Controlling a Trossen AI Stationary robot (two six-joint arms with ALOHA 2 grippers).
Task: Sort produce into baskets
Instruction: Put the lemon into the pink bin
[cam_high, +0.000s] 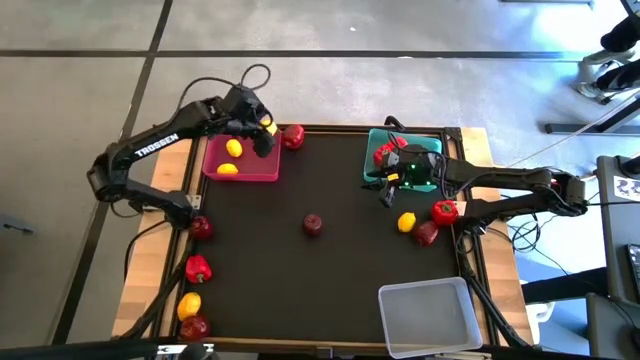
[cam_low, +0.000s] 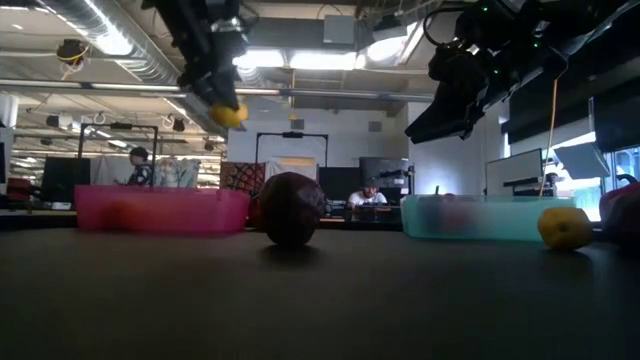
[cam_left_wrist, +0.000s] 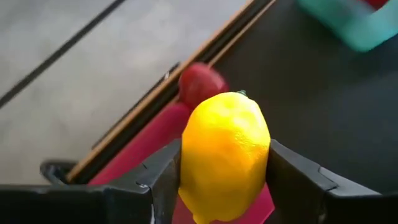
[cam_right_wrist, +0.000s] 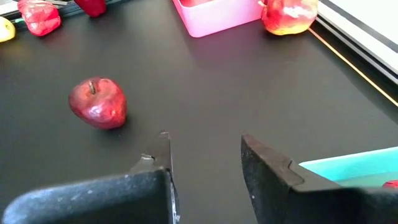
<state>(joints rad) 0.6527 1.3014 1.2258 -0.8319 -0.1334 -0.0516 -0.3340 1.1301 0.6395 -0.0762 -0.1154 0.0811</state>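
We've got the left gripper (cam_left_wrist: 224, 180) pinching a lemon (cam_left_wrist: 224, 165) over the pink basket's (cam_high: 262, 173) edge, right gripper (cam_right_wrist: 205, 168) spread w/ nothing held; early release could bounce it out.

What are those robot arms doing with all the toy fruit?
They are sorting it into baskets. The left gripper holds a yellow lemon above the pink basket, which already has two lemons. The right gripper is open and empty over the teal basket. An apple waits mid-table.
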